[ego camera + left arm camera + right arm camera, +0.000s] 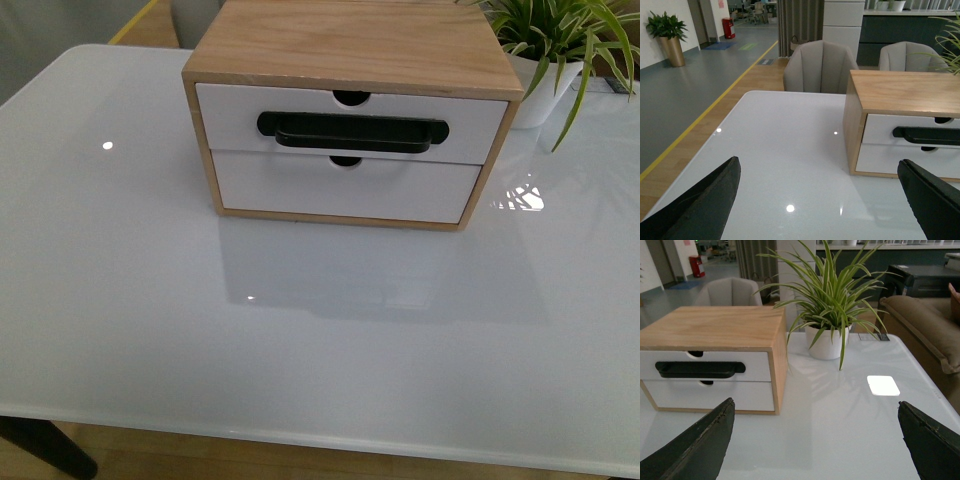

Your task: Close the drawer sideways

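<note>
A small wooden cabinet stands at the far middle of the white table. Its upper drawer has a white front, a long black bar handle and a half-round notch at the top edge. The front looks about level with the cabinet's frame. The drawer also shows in the left wrist view and the right wrist view. My left gripper is open and empty above the table, left of the cabinet. My right gripper is open and empty, right of the cabinet. Neither arm shows in the front view.
A plain white lower drawer without a handle sits under the handled one. A potted green plant stands at the cabinet's right rear corner. Grey chairs stand behind the table. The table's near edge runs along the bottom.
</note>
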Robot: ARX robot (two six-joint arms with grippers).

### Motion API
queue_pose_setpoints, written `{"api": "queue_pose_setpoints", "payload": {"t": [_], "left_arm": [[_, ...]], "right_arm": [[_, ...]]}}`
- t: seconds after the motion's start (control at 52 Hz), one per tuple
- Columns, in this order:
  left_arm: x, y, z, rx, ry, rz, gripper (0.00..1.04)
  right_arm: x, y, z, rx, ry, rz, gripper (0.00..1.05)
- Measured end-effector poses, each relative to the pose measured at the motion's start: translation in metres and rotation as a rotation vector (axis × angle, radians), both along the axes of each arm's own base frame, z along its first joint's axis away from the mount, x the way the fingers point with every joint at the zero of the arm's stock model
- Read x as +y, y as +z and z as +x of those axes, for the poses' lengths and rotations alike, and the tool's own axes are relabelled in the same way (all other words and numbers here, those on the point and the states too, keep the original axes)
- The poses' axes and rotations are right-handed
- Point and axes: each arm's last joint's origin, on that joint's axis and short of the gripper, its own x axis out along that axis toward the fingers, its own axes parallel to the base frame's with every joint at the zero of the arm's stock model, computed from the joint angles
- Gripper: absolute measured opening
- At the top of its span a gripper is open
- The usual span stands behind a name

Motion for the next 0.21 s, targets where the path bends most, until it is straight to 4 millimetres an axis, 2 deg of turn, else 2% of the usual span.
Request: {"api": "queue_pose_setpoints", "payload": {"t": [0.212], "left_arm": [[0.0000, 0.0000, 0.0000, 0.000, 0.000, 0.000, 0.96]], "right_arm": [[0.0000, 0.0000, 0.0000, 0.000, 0.000, 0.000, 0.96]]}}
